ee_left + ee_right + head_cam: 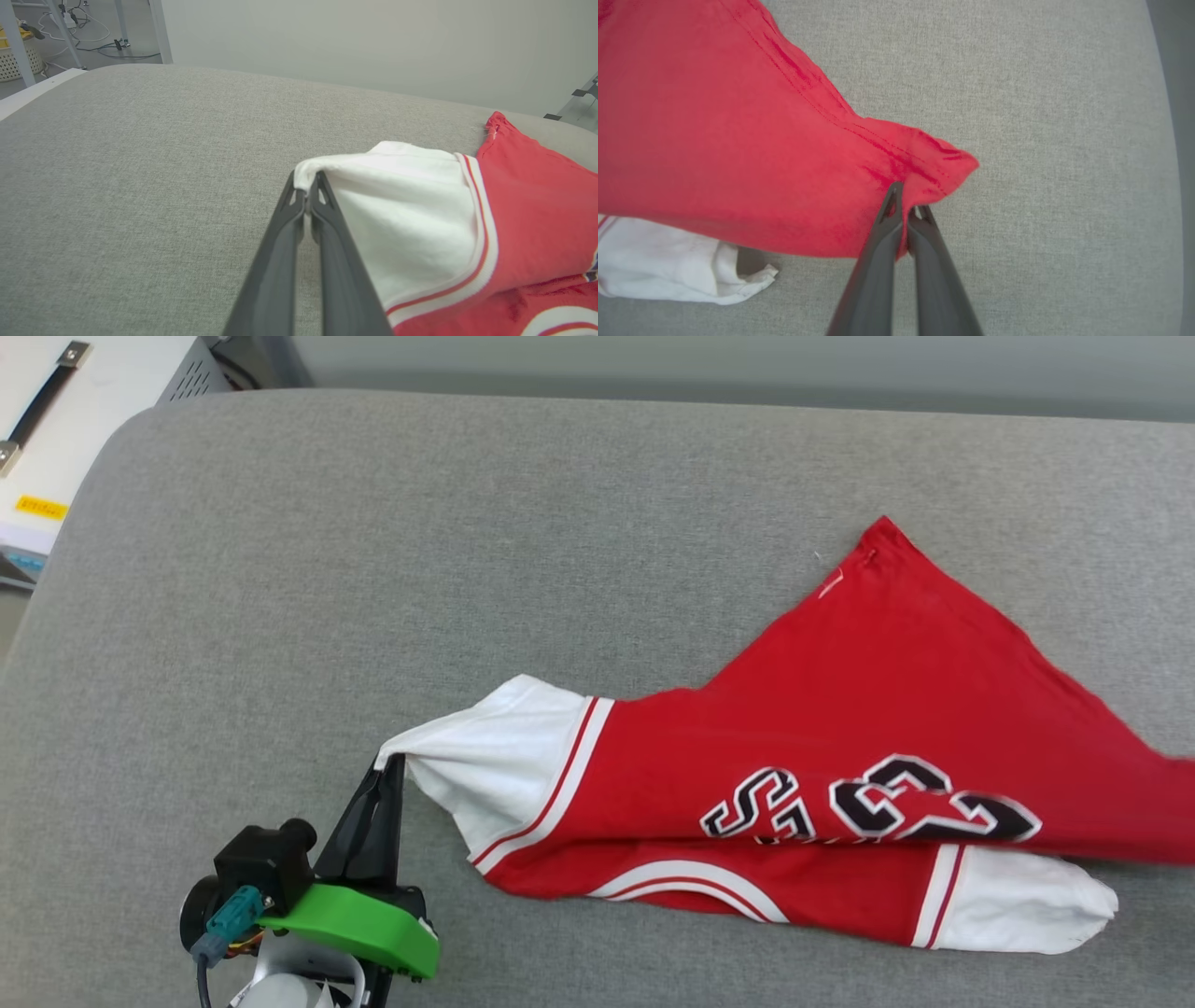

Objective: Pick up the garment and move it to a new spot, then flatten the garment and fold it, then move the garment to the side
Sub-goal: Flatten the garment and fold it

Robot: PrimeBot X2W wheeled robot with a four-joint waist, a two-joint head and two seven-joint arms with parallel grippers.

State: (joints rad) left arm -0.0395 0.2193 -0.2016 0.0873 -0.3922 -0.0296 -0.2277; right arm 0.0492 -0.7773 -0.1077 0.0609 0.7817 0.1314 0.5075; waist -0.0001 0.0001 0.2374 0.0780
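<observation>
The garment (840, 737), a red T-shirt with white sleeves and black-and-white lettering, lies partly folded over itself on the grey cushion (373, 569), stretched from lower left to the right edge. My left gripper (387, 767) is shut on the tip of the white sleeve (402, 205), pinched between its dark fingers (322, 219). In the right wrist view my right gripper (906, 205) is shut on a red corner of the garment (738, 140), lifted above the cushion (1064, 140). The other white sleeve (1018, 901) rests on the cushion near the front.
A white cabinet with a black handle (42, 401) stands beyond the cushion's far left corner. Cables and a basket (18, 60) sit on the floor past the cushion in the left wrist view. Bare grey fabric spreads over the left and far half.
</observation>
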